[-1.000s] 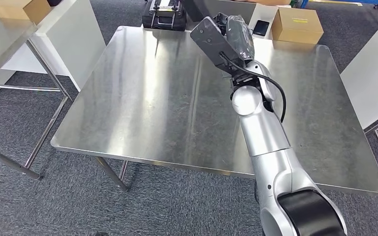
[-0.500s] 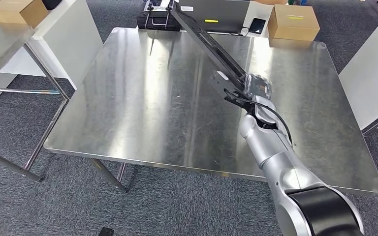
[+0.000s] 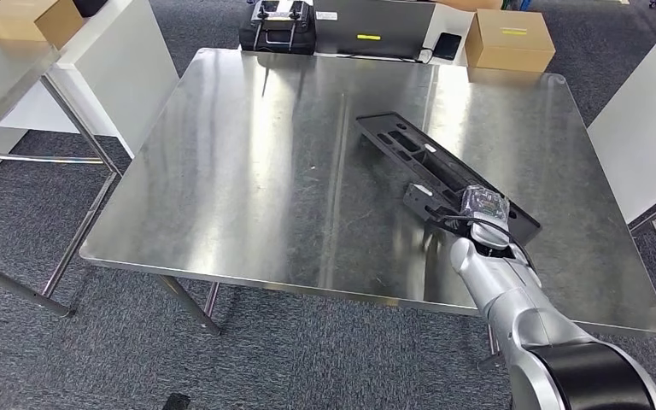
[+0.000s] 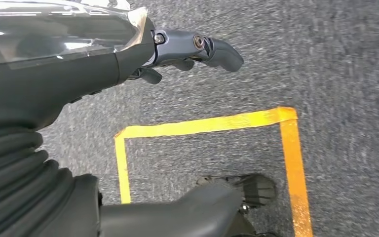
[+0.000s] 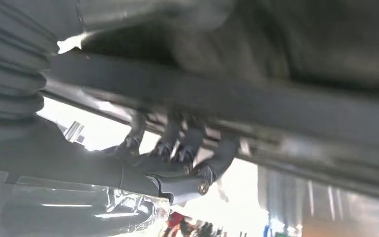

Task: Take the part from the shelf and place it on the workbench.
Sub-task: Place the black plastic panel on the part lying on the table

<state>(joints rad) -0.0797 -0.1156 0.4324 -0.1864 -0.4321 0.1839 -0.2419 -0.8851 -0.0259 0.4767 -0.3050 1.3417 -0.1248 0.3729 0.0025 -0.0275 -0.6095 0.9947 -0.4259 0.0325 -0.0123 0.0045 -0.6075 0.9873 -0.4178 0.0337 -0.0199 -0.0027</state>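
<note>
The part is a long black moulded bar lying flat and diagonally on the steel workbench, right of centre. My right hand sits on its near end, close to the bench's front right. In the right wrist view its dark fingers curl around the edge of the part, so it still grips the bar. My left hand hangs over grey carpet with its fingers loosely apart and nothing in them.
At the bench's far edge stand a black case, a phone and a cardboard box. A white table stands to the left, a white panel to the right. Yellow tape marks the floor.
The part was held up steeply over the bench; my right arm has lowered it and drawn back, and it now lies flat on the steel surface.
</note>
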